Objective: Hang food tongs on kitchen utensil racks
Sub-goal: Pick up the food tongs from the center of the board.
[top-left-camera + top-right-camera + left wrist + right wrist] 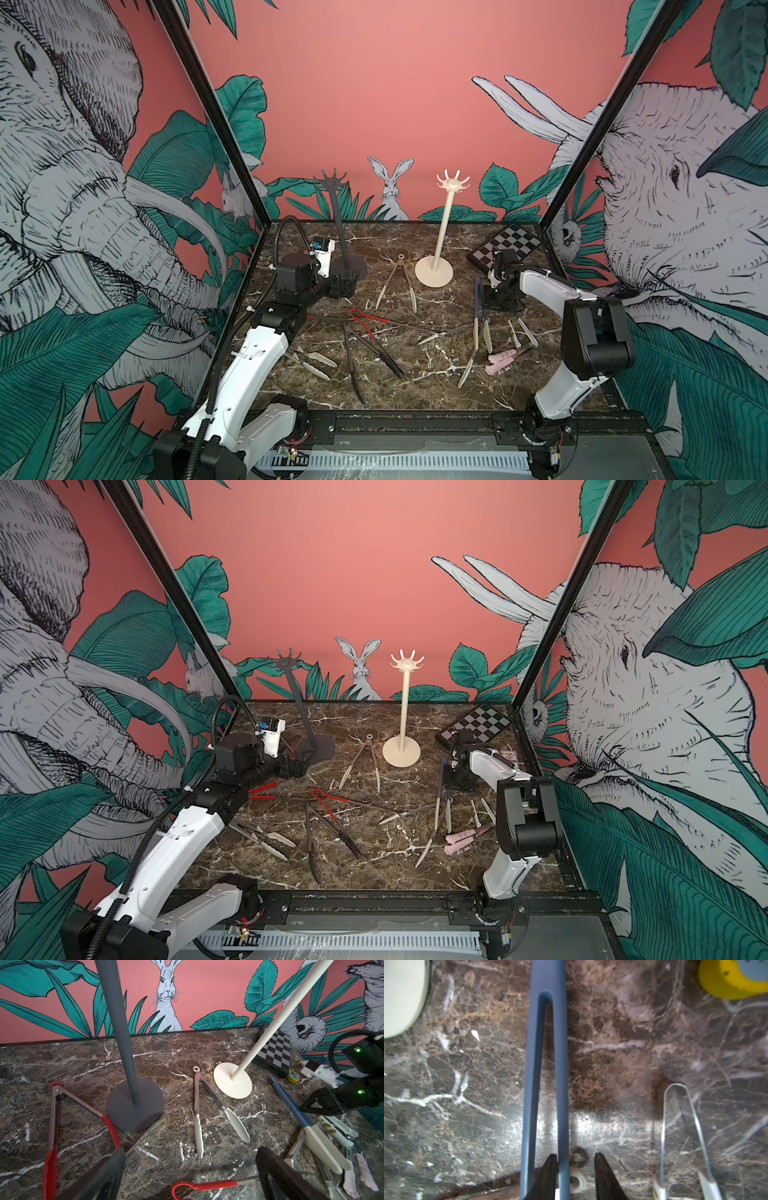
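The long tongs with blue handles and ribbed cream tips (pixel 548 978) lie flat on the brown marble surface (pixel 623 1043). They are near the disc base of the tall cream pole rack (pixel 444 224), with their joined end toward the back wall. The right arm's fingers (pixel 604 1176) stand partly open astride one blue handle arm. One finger sits in the slot between the two arms, against that arm, and the other stands clear on the outside, so nothing is clamped. The cream tips run off the edge of the right wrist view. In both top views the wrist hides the fingers (only the blue handles show beside it).

The left arm's fingers (pixel 104 1176) are spread wide and hold nothing, high in front of the tall dark grey pole rack (pixel 338 224). Both racks stand upright, but the left wrist view cuts off their hook crowns.

Other tongs lie scattered on the surface:
- a cream-tipped metal pair (pixel 397 286) between the two bases
- a black pair (pixel 374 353)
- a pink-tipped pair (pixel 505 359)
- a red-tipped pair (pixel 262 789), partly covered by the left arm

A checkered board (pixel 509 245) sits at the back corner. A yellow thing (pixel 733 978) is cut off at the frame's corner and too little of it shows to identify.
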Available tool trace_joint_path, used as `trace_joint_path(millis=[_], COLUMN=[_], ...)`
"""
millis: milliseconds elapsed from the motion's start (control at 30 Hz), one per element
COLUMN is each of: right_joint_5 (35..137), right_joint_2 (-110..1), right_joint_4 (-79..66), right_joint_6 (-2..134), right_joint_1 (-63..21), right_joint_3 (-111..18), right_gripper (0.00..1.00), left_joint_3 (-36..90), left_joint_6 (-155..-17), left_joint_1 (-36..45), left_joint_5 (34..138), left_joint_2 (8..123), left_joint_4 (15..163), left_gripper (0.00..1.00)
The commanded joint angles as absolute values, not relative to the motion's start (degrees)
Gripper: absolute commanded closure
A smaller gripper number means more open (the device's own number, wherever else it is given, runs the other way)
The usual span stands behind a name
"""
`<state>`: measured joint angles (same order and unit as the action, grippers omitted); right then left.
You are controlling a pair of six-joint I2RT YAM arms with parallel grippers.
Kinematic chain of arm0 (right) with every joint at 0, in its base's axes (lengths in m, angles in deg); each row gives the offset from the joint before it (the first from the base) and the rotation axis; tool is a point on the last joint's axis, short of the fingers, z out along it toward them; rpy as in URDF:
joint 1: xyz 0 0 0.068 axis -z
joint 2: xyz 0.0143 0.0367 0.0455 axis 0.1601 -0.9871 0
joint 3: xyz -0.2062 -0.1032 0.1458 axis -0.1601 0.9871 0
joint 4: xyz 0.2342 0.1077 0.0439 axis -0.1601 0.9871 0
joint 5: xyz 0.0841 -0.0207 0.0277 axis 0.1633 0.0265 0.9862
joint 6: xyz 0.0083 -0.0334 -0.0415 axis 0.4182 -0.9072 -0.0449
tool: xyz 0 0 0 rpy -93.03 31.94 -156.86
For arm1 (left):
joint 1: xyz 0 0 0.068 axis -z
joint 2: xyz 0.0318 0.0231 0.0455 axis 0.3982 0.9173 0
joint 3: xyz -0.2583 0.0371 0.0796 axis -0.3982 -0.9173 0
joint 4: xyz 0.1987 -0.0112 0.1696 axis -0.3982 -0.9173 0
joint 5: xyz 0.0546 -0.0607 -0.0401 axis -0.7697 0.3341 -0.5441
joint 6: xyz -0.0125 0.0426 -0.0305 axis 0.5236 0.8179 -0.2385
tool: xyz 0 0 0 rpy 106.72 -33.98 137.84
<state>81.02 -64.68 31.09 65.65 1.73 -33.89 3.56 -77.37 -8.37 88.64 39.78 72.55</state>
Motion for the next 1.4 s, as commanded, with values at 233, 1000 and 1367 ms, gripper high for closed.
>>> trace_joint_path(millis=[233, 1000, 1367], right_joint_5=[81.4, 75.8, 76.7], right_joint_2=[-66.8, -57.2, -45.2], right_joint_4=[27.0, 24.7, 17.4], right_joint_6=[64.7, 63.8, 63.5], right_joint_1=[1.3, 0.3, -0.3], right_joint_3=[-32.6, -35.0, -38.2], right_gripper=[0.78, 1.0, 1.0], left_joint_3=[6.5, 5.7, 5.2], left_joint_6=[-77.2, -77.8, -78.2], left_joint_1=[-8.1, -8.1, -8.1], left_joint_5=[90.3, 88.2, 88.5], left_joint_2=[38.1, 37.1, 37.2], left_joint_4=[72.9, 75.4, 78.0], left_gripper=[0.01, 0.0, 0.01])
